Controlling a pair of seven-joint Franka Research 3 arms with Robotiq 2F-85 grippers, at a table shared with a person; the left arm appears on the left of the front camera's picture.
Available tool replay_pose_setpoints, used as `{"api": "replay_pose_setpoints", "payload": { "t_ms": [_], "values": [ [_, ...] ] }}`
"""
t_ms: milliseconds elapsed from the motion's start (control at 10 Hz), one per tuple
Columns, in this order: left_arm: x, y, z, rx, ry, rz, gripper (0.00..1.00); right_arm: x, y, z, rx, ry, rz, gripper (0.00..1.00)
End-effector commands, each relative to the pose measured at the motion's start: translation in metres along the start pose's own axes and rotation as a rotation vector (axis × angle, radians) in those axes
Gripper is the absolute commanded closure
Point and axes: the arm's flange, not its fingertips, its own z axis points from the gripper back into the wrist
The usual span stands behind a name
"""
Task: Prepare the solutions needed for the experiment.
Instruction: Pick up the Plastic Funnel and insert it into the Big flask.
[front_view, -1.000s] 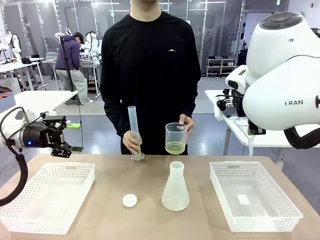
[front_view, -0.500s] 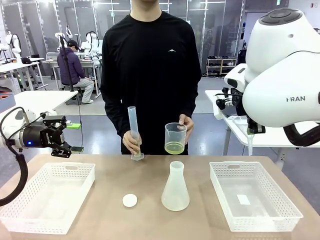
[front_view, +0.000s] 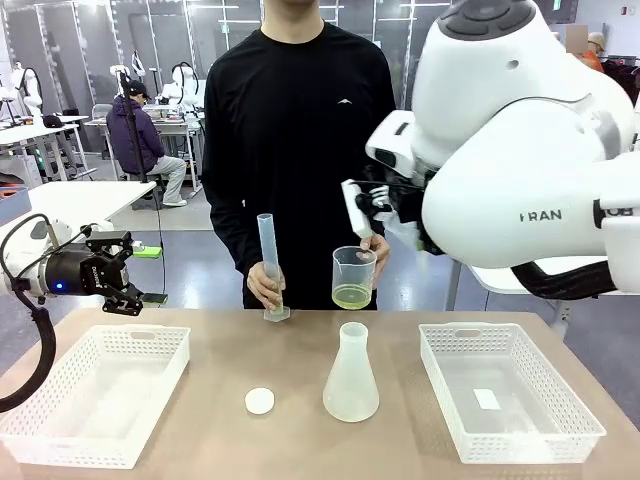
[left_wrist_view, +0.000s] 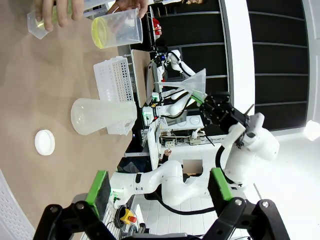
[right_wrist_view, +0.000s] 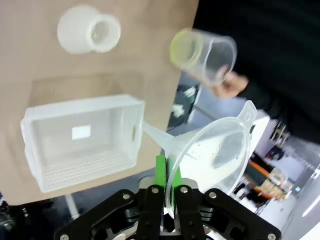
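Funnel held ready beside the solutions
Right gripper (right_wrist_view: 167, 192) clamped on a funnel (right_wrist_view: 215, 150); left gripper (left_wrist_view: 159, 185) spread wide; a hand (front_view: 378, 246) holds the cup (front_view: 353, 264) of yellow-green solutions (front_view: 351, 296) beyond the upright flask (front_view: 351, 378) on the table (front_view: 215, 380).

flask (front_view: 351, 372) stands mid-table (front_view: 300, 440), cap (front_view: 260, 401) lying just to its left. left basket (front_view: 140, 331) sits at the left end, right basket (front_view: 470, 328) at the right end, both well apart from the flask. behind it, at the far edge, the person (front_view: 300, 150) has the cylinder (front_view: 268, 265) standing on the table and, to its right, the beaker (front_view: 353, 277) lifted, solution (front_view: 351, 296) in its bottom. left gripper (front_view: 133, 285) hangs above the left basket's far side. right gripper (right_wrist_view: 166, 175), funnel (right_wrist_view: 215, 160) between its fingers, sits high, above the beaker and to its right.
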Motion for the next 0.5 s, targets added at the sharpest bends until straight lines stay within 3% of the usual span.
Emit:
{"api": "replay_pose_setpoints", "payload": {
  "t_ms": [0,400],
  "values": [
    [0.000,-0.002,-0.001,0.005,-0.003,0.009,0.00,0.005,0.003,0.000,-0.034,-0.123,0.086,0.96],
    [0.000,-0.002,-0.001,0.005,-0.003,0.009,0.00,0.025,0.025,0.019,-0.006,-0.271,0.152,0.96]
  ]
}}
